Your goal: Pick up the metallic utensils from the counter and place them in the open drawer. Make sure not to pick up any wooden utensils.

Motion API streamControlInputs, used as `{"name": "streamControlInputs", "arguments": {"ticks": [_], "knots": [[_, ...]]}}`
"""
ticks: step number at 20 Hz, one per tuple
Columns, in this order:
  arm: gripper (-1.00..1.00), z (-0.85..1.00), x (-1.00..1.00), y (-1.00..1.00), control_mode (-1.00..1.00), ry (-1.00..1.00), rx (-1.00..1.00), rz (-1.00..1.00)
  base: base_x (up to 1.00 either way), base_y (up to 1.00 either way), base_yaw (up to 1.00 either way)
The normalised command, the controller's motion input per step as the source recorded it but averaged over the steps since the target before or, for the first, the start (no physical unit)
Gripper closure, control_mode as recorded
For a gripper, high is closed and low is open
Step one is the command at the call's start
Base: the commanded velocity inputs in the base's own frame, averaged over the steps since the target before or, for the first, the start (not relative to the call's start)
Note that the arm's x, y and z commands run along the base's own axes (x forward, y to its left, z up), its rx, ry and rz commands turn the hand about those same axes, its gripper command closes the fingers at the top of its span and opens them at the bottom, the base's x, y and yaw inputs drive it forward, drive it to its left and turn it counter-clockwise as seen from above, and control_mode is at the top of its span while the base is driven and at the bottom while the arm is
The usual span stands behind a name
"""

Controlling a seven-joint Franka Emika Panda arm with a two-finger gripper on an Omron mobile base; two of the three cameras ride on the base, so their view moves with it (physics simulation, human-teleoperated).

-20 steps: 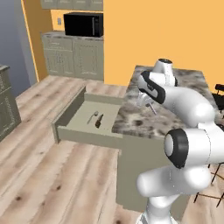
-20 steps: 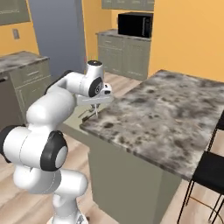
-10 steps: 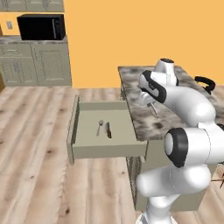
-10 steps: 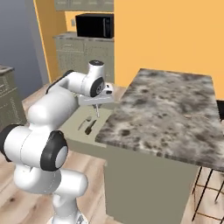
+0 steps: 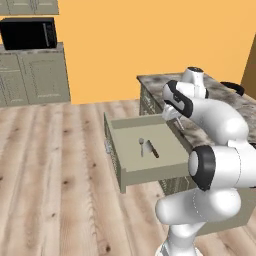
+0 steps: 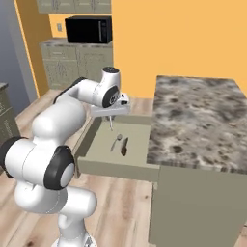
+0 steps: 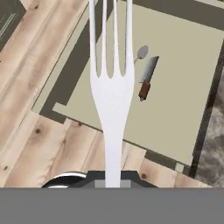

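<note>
Swinging with the driving base, both base views have shifted, so the drawer (image 5: 150, 150) now lies under my end effector (image 6: 111, 120), which pinches a fork (image 7: 111, 83) tines-down. A spoon (image 7: 141, 52) and knife (image 7: 147, 76) rest inside, so this looks like the last piece. The tabletop (image 6: 198, 120) edge sits close beside me; bare drawer floor stays open below.

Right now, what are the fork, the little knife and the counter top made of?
The fork looks like pale, smooth metal: plain silver-white all over. The knife in the drawer seems to have a grey metal blade and a dark brown handle, perhaps wood or plastic. The counter looks like polished stone, mottled grey-brown like marble.
</note>
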Motion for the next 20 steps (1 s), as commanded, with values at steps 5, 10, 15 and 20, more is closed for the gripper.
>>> {"name": "streamControlInputs", "arguments": {"ticks": [5, 10, 15, 20], "knots": [[1.00, 0.00, 0.00, 0.00, 1.00, 0.00, 0.00, 0.00, 0.41, 0.35, -0.03], [1.00, 0.00, 0.00, 0.00, 1.00, 0.00, 0.00, 0.00, 0.39, 0.04, 0.00], [1.00, -0.66, 0.22, 0.03, -1.00, 0.17, 0.01, 0.00, 0.00, 0.00, 0.00], [1.00, -0.79, 0.16, 0.06, -1.00, 0.14, 0.00, 0.00, 0.00, 0.00, 0.00]]}}
